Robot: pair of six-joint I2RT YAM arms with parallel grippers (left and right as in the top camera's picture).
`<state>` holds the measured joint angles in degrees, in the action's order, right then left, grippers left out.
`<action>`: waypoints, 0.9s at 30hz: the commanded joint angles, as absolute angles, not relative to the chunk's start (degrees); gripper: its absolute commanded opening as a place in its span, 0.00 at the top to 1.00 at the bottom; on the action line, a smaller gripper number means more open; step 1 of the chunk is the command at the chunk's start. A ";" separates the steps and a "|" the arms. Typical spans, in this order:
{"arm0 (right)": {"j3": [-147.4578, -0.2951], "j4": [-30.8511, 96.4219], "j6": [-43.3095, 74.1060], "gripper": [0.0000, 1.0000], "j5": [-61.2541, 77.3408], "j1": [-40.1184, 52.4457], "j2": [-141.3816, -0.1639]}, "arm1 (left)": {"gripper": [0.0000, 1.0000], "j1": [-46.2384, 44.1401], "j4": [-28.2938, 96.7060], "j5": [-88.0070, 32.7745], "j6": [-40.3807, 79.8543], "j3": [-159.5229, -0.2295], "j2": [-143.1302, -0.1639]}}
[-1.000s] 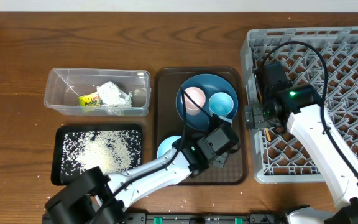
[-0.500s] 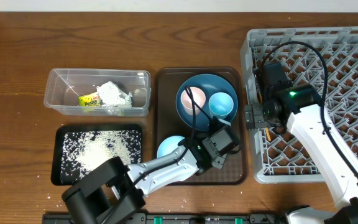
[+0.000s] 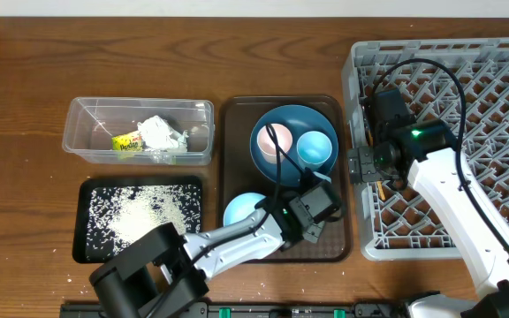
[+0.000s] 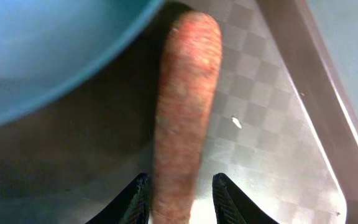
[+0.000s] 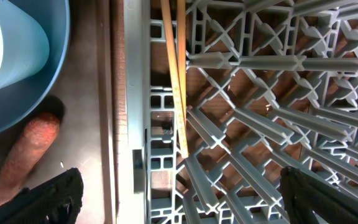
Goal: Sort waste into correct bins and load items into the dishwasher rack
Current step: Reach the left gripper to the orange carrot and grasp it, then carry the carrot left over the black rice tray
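Note:
An orange carrot [image 4: 185,106] lies on the brown tray [image 4: 272,99], its far tip at the rim of the dark-blue plate [image 4: 42,50]. My left gripper [image 4: 180,186] is part open around the carrot's near end; the left finger is close to it and a thin bright strip shows by the right fingertip. The right wrist view also shows the carrot [image 5: 23,158] beside the plate [image 5: 17,62]. My right gripper [image 5: 188,199] hangs open over the left edge of the dishwasher rack [image 3: 502,79]. The wooden chopsticks [image 5: 173,74] lie in the rack.
On the plate [image 3: 294,168] stand a white-pink cup [image 3: 275,141] and a light-blue cup [image 3: 315,148]. A light-blue bowl [image 3: 239,209] sits on the brown tray [image 3: 237,115]. The clear tub [image 3: 87,132] holds tissue [image 3: 159,132] and a wrapper [image 3: 128,143]. Rice [image 3: 144,212] covers the black tray [image 3: 140,183].
My left wrist has shifted slightly toward the tray's front edge, lower over the carrot. The right arm has not moved.

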<state>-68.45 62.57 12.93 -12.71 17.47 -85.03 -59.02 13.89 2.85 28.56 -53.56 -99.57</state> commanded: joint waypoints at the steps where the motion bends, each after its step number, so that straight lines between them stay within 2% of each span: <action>1: -68.23 62.61 13.04 0.01 -13.47 16.80 -84.31 | 0.65 -59.33 13.96 2.17 29.02 -54.43 -100.01; 27: -68.23 62.59 13.04 0.01 -13.47 16.80 -84.31 | 0.65 -59.33 11.40 5.48 29.32 -52.03 -100.01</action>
